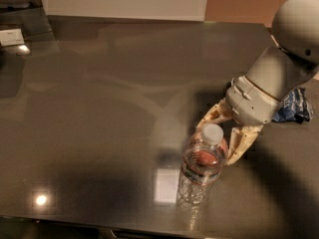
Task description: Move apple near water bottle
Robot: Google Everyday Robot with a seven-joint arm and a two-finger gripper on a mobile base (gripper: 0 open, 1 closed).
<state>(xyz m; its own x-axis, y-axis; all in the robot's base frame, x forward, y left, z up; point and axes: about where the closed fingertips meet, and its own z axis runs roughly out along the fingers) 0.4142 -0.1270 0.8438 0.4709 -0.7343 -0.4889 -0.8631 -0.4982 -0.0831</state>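
The water bottle (201, 171) is clear with a white cap and stands near the table's front edge. The apple (203, 157) shows only as a red patch seen through the bottle's upper body, right behind it; whether it touches the bottle I cannot tell. My gripper (219, 142) hangs from the grey arm at the right, just behind and right of the bottle. Its tan fingers (241, 142) are spread apart on either side of the bottle's cap, holding nothing.
A blue snack bag (294, 109) lies at the right, partly hidden behind my arm. A white card (11, 36) sits at the far left on the dark glossy table (99, 113). The table's front edge runs close below the bottle.
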